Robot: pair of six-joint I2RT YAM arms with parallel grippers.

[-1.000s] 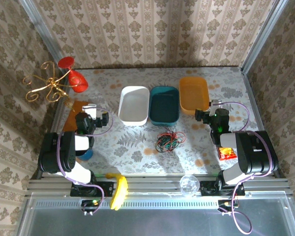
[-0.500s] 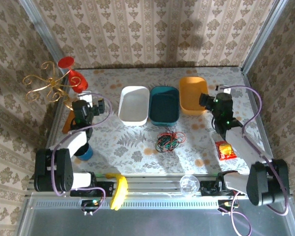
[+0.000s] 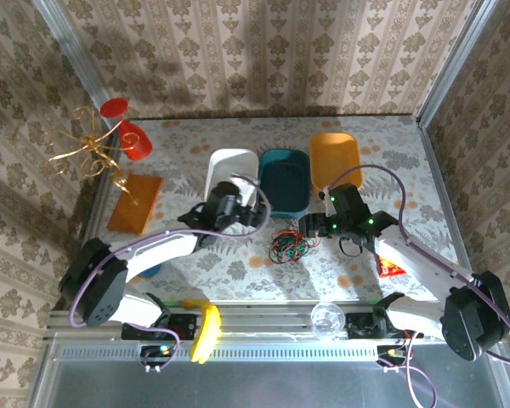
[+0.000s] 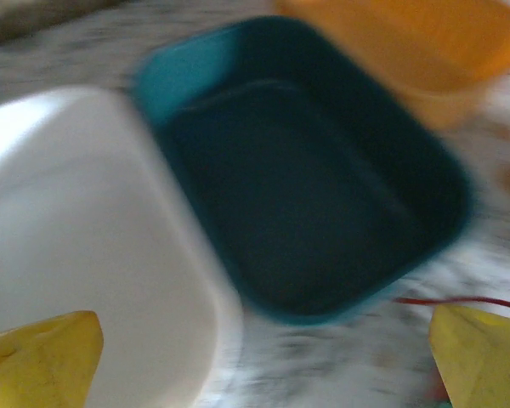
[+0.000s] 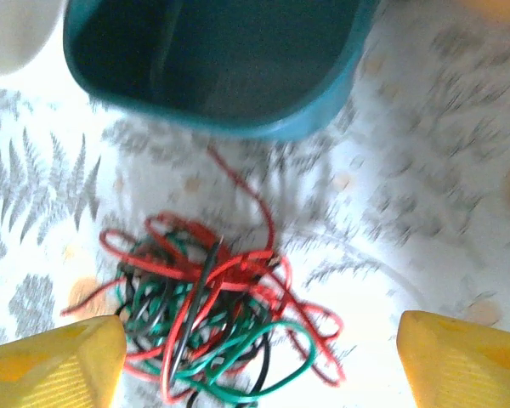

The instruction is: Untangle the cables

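Plainly the cables (image 3: pixel 291 245) lie as one roundish knot of red, green and black strands on the patterned table (image 3: pixel 391 170), just in front of the teal tray (image 3: pixel 285 180), with no clear long axis; one loose red end runs out toward that tray. From the right wrist view the knot (image 5: pixel 212 323) sits between the spread fingers of the right gripper (image 5: pixel 255 365), nearer the finger at frame left, jaws wide and holding nothing. The left gripper (image 4: pixel 259 365), also wide open and empty, hangs over the seam of the white tray (image 4: pixel 76 229) and the teal one, so the right arm is nearer
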